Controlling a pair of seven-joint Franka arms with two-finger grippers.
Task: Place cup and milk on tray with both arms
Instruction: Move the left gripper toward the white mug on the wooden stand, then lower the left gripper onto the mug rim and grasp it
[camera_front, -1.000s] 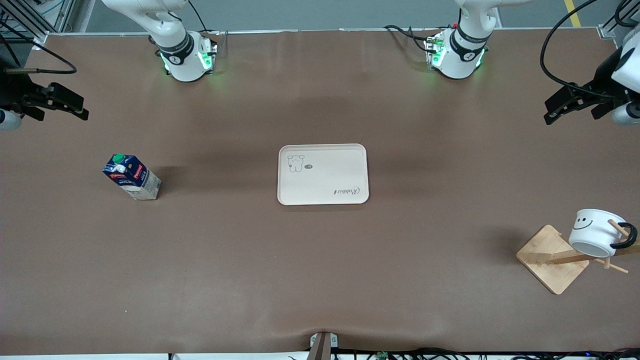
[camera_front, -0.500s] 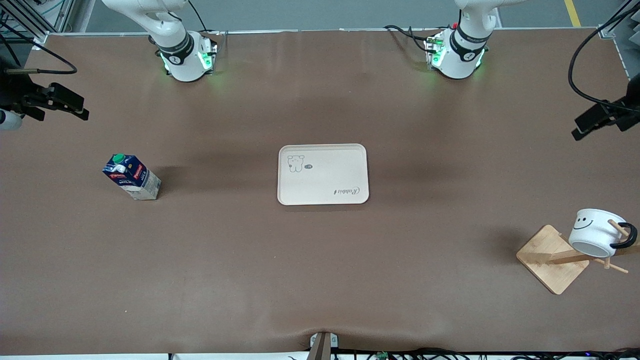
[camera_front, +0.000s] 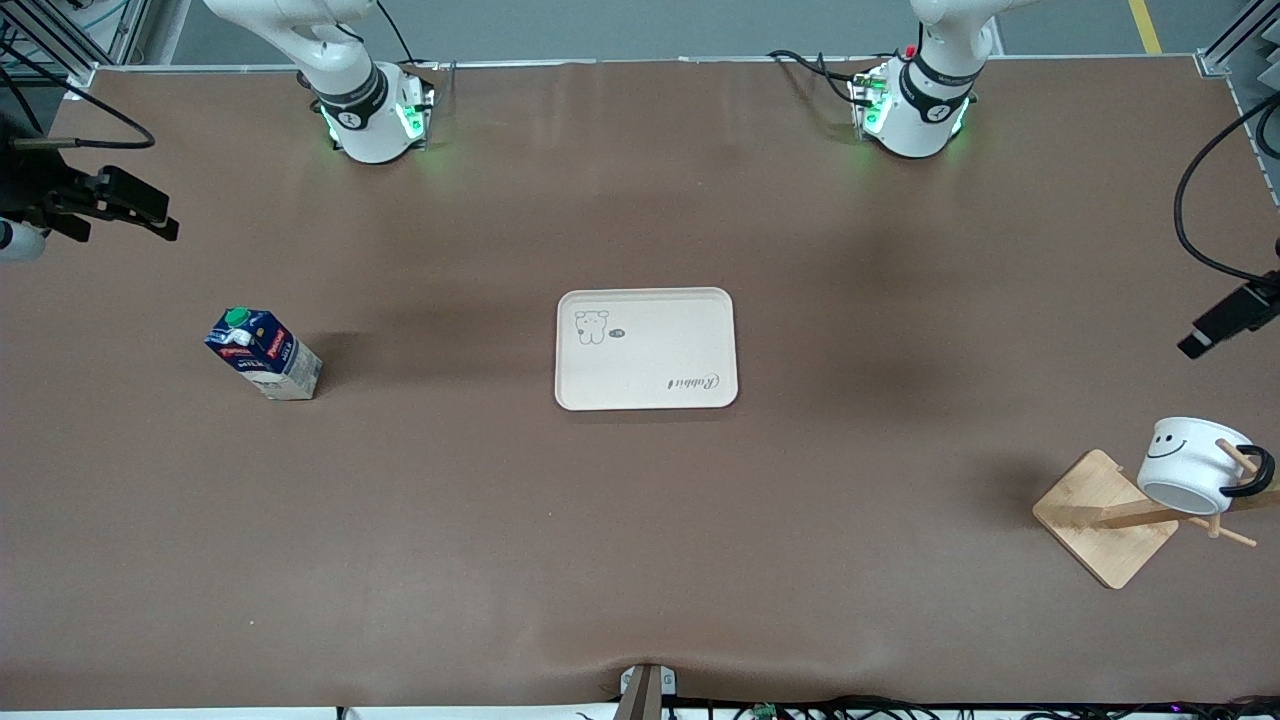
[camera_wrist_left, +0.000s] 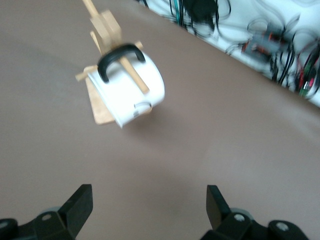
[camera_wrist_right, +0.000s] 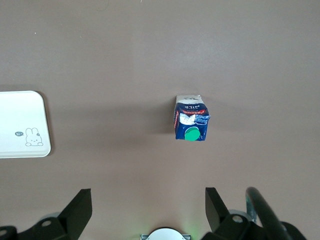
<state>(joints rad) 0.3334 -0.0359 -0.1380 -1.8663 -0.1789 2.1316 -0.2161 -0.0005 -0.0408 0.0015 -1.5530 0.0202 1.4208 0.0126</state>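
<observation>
The cream tray (camera_front: 646, 348) lies at the table's middle. The milk (camera_front: 264, 354) stands upright toward the right arm's end, apart from the tray. The cup (camera_front: 1190, 466) hangs by its black handle on a peg of a wooden rack toward the left arm's end. My left gripper (camera_front: 1215, 328) hangs over the table's edge at that end; in the left wrist view it (camera_wrist_left: 150, 205) is open and empty, with the cup (camera_wrist_left: 132, 90) ahead of it. My right gripper (camera_front: 150, 215) waits over the table's edge at its own end, open and empty (camera_wrist_right: 149, 207), with the milk (camera_wrist_right: 191, 123) and tray (camera_wrist_right: 22, 125) in its view.
The rack's square wooden base (camera_front: 1100, 520) lies on the table under the cup, with its post and pegs (camera_wrist_left: 102, 27) tilted over it. Cables lie along the table edge nearest the front camera (camera_wrist_left: 260, 40). The right arm's base (camera_wrist_right: 165, 234) shows in its wrist view.
My left gripper has moved along the left arm's end of the table toward the cup and rack. The right arm, milk, cup and tray have not moved.
</observation>
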